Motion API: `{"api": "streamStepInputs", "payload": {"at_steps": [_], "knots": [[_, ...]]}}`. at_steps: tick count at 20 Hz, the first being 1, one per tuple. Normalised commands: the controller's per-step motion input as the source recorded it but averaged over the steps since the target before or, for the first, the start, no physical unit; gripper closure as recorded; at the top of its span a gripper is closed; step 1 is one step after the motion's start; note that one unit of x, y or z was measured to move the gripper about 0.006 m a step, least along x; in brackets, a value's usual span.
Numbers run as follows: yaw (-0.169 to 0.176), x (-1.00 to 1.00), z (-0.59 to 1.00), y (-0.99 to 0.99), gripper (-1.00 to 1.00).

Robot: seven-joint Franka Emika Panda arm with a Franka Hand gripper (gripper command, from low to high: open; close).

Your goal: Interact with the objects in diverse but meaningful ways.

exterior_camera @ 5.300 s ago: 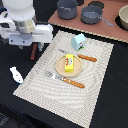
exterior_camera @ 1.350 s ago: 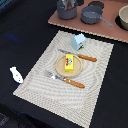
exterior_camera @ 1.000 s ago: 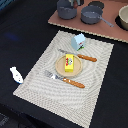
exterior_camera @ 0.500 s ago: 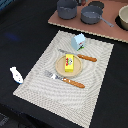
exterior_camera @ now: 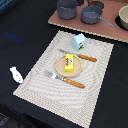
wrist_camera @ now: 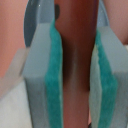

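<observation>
Yellow pack (exterior_camera: 69, 63) mid-placemat (exterior_camera: 95, 95), clear of mat edges.

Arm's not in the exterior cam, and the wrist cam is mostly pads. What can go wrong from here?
1. The wrist view shows teal foam pads flanking a blurred reddish-brown shape. Whether the jaws grip it is unclear, so a blind move may drop or hit something.
2. The light blue-and-white little box stands upright beside the brown-handled knife; nudging the knife could topple it.
</observation>
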Motion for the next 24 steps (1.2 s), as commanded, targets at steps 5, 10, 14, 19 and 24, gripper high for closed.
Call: {"api": "streamStepInputs", "payload": {"at_steps": [5, 10, 14, 19, 24], "knots": [[-0.027, 0.65, 0.01, 0.55, 1.0], [-0.021, 0.49, -0.05, 0.44, 1.0], [-0.014, 0.39, -0.02, 0.39, 1.0], [-0.003, 0.21, 0.11, 0.19, -1.0], [0.0, 0.24, 0.19, 0.26, -1.0]]}}
